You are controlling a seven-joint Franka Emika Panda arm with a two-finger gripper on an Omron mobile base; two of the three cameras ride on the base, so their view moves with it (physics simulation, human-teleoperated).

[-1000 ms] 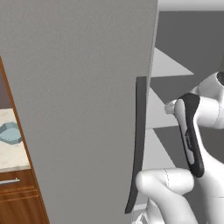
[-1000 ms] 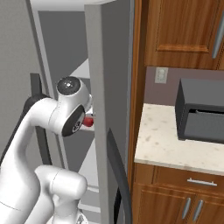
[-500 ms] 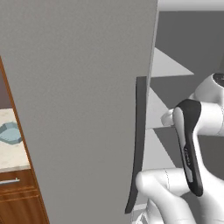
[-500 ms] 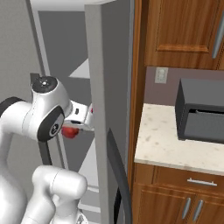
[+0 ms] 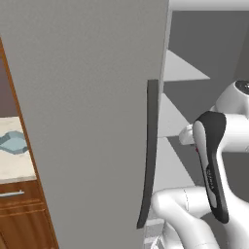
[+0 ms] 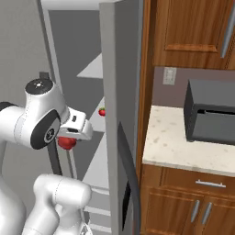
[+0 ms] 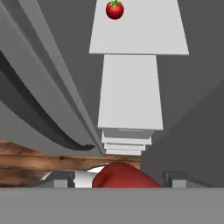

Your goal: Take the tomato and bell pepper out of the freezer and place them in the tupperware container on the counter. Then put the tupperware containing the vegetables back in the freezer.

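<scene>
Kitchen, rendered. Tall grey freezer with door open, pale shelves inside; speckled stone countertop on wooden cabinets. Dark boxy appliance on top.

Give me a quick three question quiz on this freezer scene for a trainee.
1. True or false: the gripper is closed on the tomato.
2. Where is the bell pepper? A: on a shelf inside the freezer. B: between the fingers. C: on the floor.
3. Fill in: the tupperware container sits on the ____.
Key: 1 false. 2 B. 3 counter.
</scene>
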